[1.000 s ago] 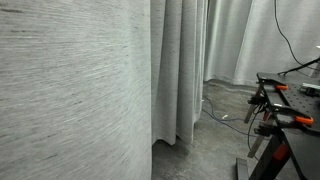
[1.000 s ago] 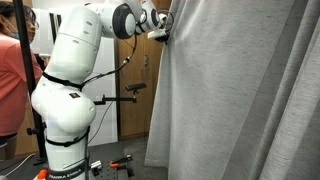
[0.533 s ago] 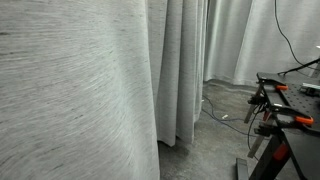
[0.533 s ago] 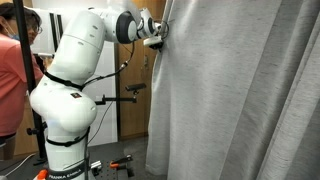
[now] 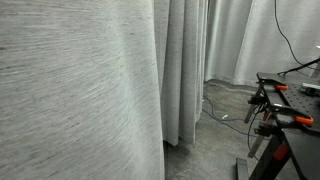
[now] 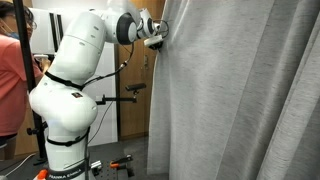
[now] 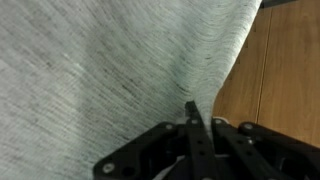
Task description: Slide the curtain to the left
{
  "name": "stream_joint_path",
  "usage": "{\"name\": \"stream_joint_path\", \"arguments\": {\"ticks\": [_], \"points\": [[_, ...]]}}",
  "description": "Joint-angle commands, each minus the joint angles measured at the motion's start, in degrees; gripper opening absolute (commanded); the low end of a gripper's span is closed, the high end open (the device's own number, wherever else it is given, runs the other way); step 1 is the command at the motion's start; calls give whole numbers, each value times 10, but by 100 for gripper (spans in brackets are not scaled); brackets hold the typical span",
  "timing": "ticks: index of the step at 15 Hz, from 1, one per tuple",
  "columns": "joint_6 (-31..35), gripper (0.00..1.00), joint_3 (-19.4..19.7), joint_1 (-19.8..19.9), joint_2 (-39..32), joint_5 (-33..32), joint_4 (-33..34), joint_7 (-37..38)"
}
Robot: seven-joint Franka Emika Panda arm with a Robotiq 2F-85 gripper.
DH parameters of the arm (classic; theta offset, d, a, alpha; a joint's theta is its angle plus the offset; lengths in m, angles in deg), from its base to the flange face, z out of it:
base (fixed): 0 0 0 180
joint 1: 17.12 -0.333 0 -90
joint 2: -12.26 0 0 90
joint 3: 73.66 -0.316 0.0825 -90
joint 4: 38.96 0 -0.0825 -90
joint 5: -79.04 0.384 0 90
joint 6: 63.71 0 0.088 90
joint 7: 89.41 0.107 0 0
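Observation:
The grey curtain [image 6: 240, 90] hangs from top to floor and fills most of both exterior views [image 5: 80, 90]. My gripper [image 6: 161, 38] is high up at the curtain's free edge and shut on the fabric there. In the wrist view the curtain [image 7: 100, 60] fills the upper left, and its edge runs down into my closed black fingers [image 7: 190, 118]. The white arm [image 6: 75, 80] reaches toward the curtain from its base.
A wooden door [image 7: 290, 70] is beyond the curtain's edge. A person in a red shirt [image 6: 12, 80] stands beside the robot base. More curtain folds [image 5: 185, 60] hang behind. A black workbench with clamps [image 5: 290, 112] and floor cables [image 5: 225, 112] are nearby.
My gripper has moved a little toward the robot base with the curtain edge in it. In the curtain-side exterior view the near fabric has spread further across the picture.

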Motion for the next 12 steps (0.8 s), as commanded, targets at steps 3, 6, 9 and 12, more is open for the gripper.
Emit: {"name": "stream_joint_path", "arguments": {"ticks": [3,6,9,12], "points": [[-42,1,-9,-24,-49,14,15,-58],[-51,1,17,-44,-52,21,27,-90],[-77,1,19,-45,-49,-5,30,-81],[-109,1,35,-57,-45,-45,35,-51]]}}
